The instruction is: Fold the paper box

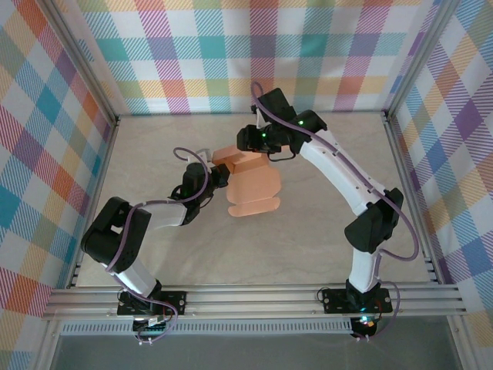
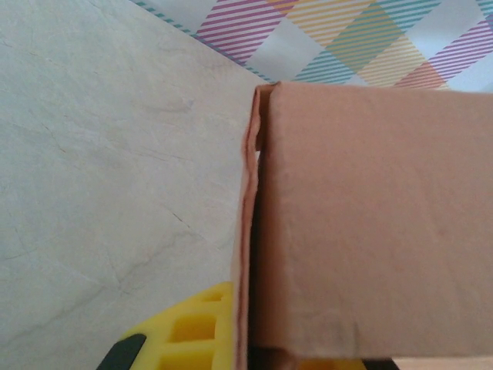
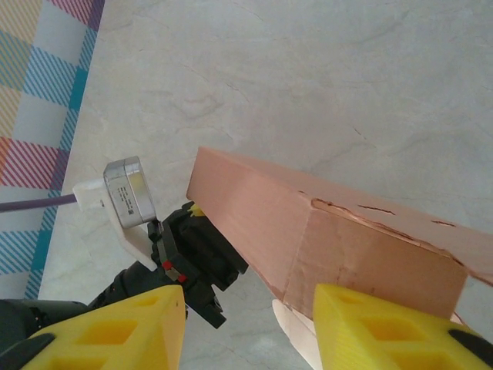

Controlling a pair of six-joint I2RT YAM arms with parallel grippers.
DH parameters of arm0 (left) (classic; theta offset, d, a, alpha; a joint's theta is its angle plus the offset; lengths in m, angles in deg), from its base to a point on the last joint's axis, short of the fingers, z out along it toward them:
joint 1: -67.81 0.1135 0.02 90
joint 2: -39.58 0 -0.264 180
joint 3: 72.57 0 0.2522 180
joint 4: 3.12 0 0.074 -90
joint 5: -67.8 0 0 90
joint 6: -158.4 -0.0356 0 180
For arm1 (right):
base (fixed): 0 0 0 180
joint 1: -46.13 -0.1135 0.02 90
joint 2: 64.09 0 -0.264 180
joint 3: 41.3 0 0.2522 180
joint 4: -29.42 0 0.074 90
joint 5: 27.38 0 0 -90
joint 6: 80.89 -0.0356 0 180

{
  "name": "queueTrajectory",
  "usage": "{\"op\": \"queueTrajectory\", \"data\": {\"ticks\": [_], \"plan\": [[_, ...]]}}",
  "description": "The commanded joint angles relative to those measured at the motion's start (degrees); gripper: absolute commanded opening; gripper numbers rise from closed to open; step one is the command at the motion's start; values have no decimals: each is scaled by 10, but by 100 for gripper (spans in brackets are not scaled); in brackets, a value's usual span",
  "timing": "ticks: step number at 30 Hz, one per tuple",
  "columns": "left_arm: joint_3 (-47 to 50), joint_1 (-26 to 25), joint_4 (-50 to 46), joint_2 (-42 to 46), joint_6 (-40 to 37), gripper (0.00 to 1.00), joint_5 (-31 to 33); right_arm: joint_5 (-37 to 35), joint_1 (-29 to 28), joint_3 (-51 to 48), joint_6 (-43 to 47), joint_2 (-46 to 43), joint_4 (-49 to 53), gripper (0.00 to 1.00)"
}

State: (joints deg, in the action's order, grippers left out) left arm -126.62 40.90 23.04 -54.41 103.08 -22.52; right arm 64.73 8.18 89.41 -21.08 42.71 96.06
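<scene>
Though nowhere near finished, already looks boxy. Got the paper box (image 1: pixel 248 183) parked mid-bench, a bit toward the far edge, with one long wall stood up and the rounded flaps lying flat on the near side. Got the left end effector (image 1: pixel 219 176) clamped tight on the thin doubled card at the box's left side, seen edge-on in the left wrist view right beside a yellow pad (image 2: pixel 192 333). Got the right end effector (image 3: pixel 248 308) sitting at the far end of the box, jaws parted roughly halfway and holding nothing, with yellow fingers (image 3: pixel 385 331) flanking the raised corner. Can't tell about actual contact with the card there.

Worth worrying about: ragged cracks (image 3: pixel 370 210) along the top fold near that corner. Squeeze right there and probably rips further instead of creasing clean. Also pretty flimsy stuff, so shoving from the right against a one-sided pinch could buckle the wall or twist the whole thing out of the left grip. Could also skate across the smooth bench (image 1: pixel 323 231) once loose, and then goodbye square folds.
</scene>
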Motion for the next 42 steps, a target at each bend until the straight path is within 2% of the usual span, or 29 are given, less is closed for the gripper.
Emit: {"op": "queueTrajectory", "data": {"ticks": [1,8,13,16,24,29,31,34,35,36,37,39,42], "plan": [[2,-4,-3,14,-4,0,5,-3,-3,-2,-21,7,12,45],[8,-3,-4,18,-7,0,11,0,-3,16,-43,29,25,34],[8,-3,-4,21,-6,0,13,-9,-3,26,-53,42,43,34],[8,-3,-4,22,-6,0,11,-10,-3,29,-57,44,43,31],[11,-3,-4,20,-9,0,11,-7,-3,29,-72,44,43,14],[11,-3,-4,19,-10,0,10,-5,-3,34,-77,48,48,8],[11,-4,-4,19,-9,0,9,-4,-3,34,-77,48,48,0],[11,-3,-5,17,-10,0,9,-2,-3,35,-79,48,46,0],[10,-3,-4,16,-11,0,9,-1,-3,35,-80,49,44,5],[10,-3,-4,15,-10,0,8,0,-3,34,-81,49,43,16],[10,-4,-4,14,-9,0,8,2,-3,34,-80,50,41,19],[10,-3,-3,14,-10,0,8,6,-3,34,-80,51,38,20],[11,-4,-3,14,-11,0,8,10,-3,35,-79,53,37,12]]}}
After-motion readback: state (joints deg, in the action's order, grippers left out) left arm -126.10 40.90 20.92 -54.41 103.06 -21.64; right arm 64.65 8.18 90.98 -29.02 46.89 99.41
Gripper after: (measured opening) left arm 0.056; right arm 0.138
